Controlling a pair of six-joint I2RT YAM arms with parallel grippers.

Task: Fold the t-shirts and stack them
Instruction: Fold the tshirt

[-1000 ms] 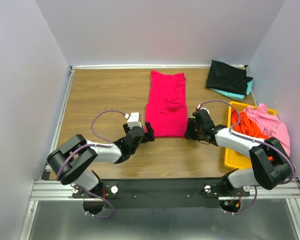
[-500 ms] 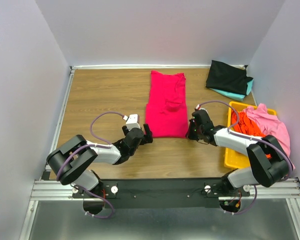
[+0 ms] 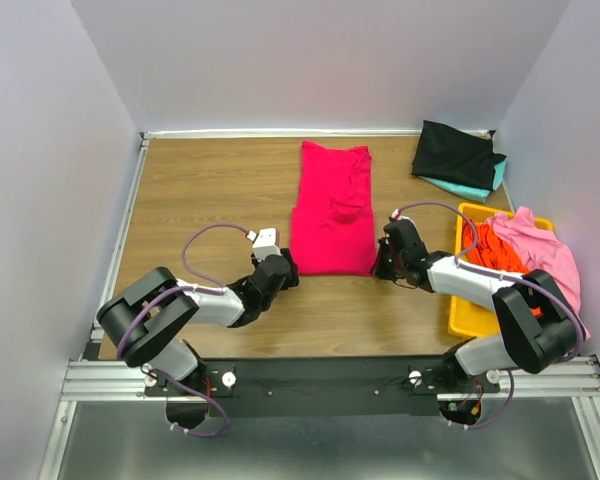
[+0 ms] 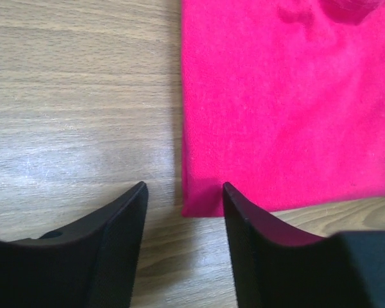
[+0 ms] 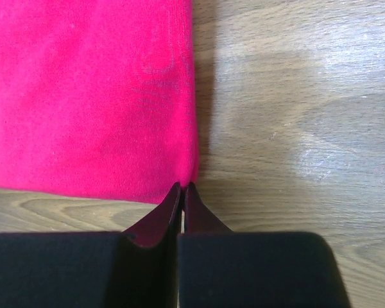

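A yellow plastic bin (image 3: 467, 318) sits on the wooden table (image 3: 210, 190), against its right edge and in the near half. Pale walls (image 3: 320, 60) close the table in on the left, far and right sides. An aluminium rail (image 3: 330, 378) runs along its near edge.

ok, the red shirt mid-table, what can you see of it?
The red t-shirt is soft crimson knit, folded into a long narrow strip lying flat on the wooden table, with a raised wrinkle near its middle. The right hand is shut on its near right corner; the left hand straddles the near left corner, open.
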